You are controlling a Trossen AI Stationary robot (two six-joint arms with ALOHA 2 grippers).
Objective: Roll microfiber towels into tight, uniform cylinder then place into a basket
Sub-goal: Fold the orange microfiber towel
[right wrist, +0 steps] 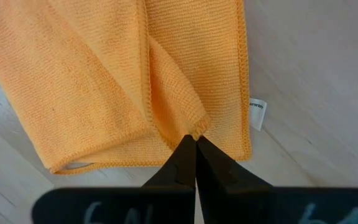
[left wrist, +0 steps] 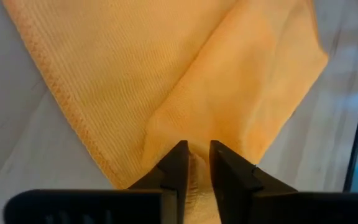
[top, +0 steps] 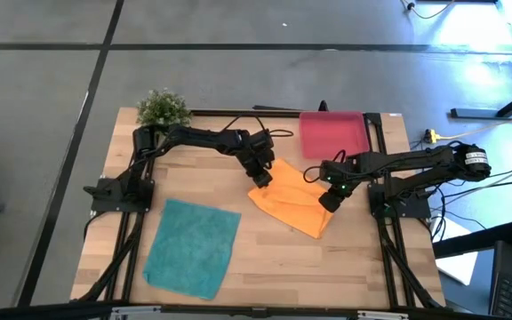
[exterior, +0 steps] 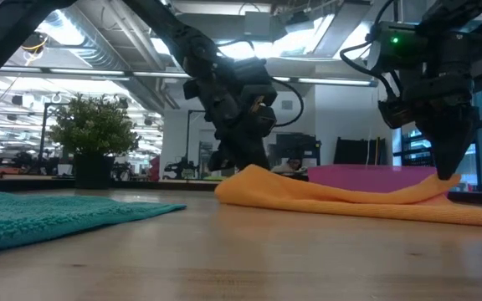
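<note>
The orange towel [top: 293, 203] lies partly folded over itself in the middle of the table. My left gripper [top: 261, 177] is closing on its left end. My right gripper [top: 328, 201] is shut on its right part, near a white label [right wrist: 257, 114]. The teal towel [top: 192, 247] lies spread flat at the near left, untouched. The pinkish-red basket [top: 334, 133] stands at the far right, behind the orange towel. My left gripper is closing on a raised fold of the orange towel [left wrist: 196, 163] between its two fingers, at the towel's left end. The fingers come from above, pointing down. That end is lifted into a small hump [exterior: 254, 175]; the remainder lies on the table. My right gripper pinches the hemmed edge of a folded-over flap [right wrist: 194, 129] between its fingertips, near the towel's right edge. The fingers point down from above. The cloth rises slightly at the pinch [exterior: 435, 186] and otherwise lies slack on the table.
A small green plant [top: 163, 108] stands at the table's far left corner, beside the left arm's base. Bare wood shows in front of the orange towel and between the two towels.
</note>
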